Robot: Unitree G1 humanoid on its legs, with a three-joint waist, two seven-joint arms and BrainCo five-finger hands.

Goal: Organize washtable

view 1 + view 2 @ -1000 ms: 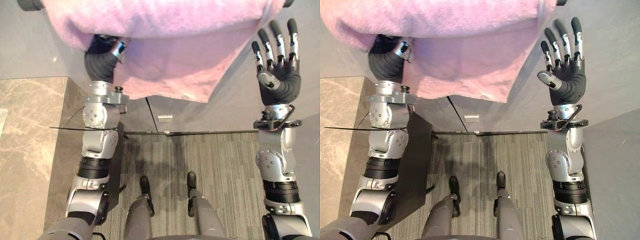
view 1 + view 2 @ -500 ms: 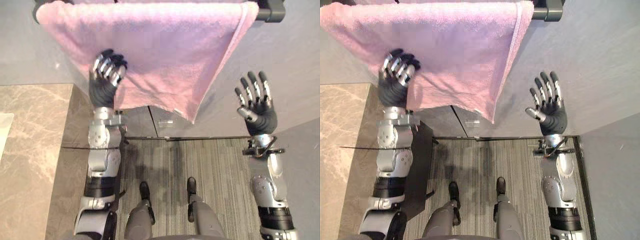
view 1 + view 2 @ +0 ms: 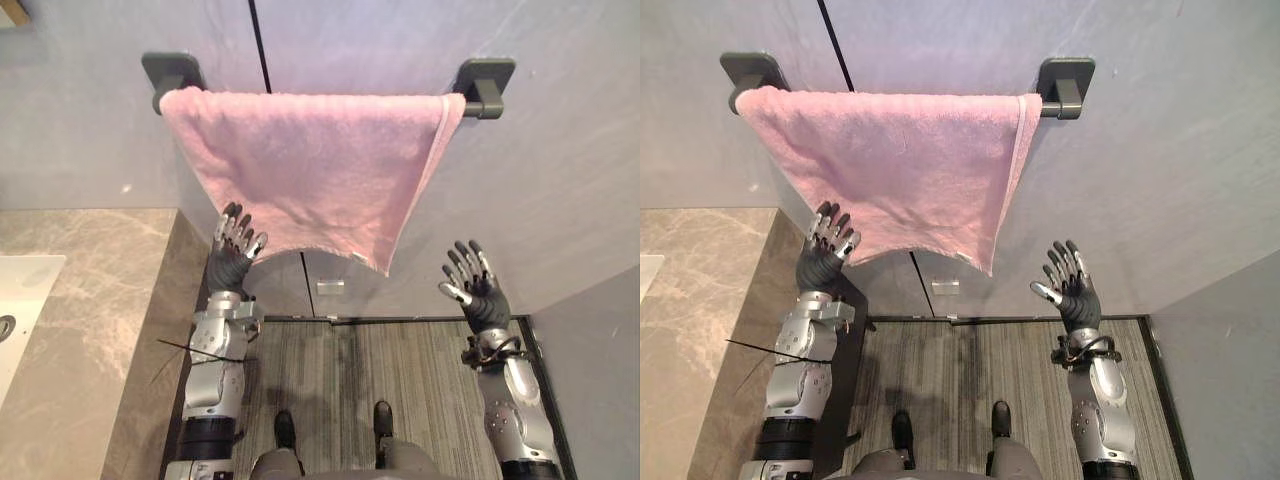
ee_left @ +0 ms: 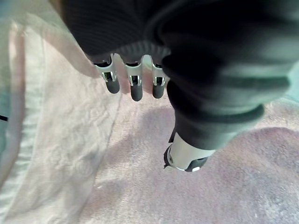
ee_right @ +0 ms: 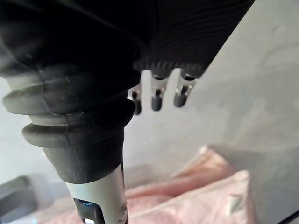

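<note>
Right now you have the pink towel point(image 3: 310, 165) draped over a dark grey bar point(image 3: 485, 85) fixed to the wall point(image 3: 570, 170). The cloth is thick, fluffy terry with a flatter woven band along its hem. It hangs unevenly, its lower edge slanting down to a point on the right side. A small white tag point(image 5: 232, 201) sits at one corner, and any print on it is too small to read.

Your left hand point(image 3: 232, 262) is raised at the towel's lower left corner, fingers straight and close together. Their dark tips reach the hem; you cannot tell whether they touch it. Your right hand point(image 3: 478, 295) is held up lower right of the towel and apart from it, with fingers straight and fanned and nothing in it.

The wall is smooth, matt grey panelling with a thin dark vertical seam. To the left lies a beige, veined stone tabletop point(image 3: 80, 340) with the white edge of a basin point(image 3: 20, 300) set in it. Below, the floor point(image 3: 420, 370) is grey with fine stripes.
</note>
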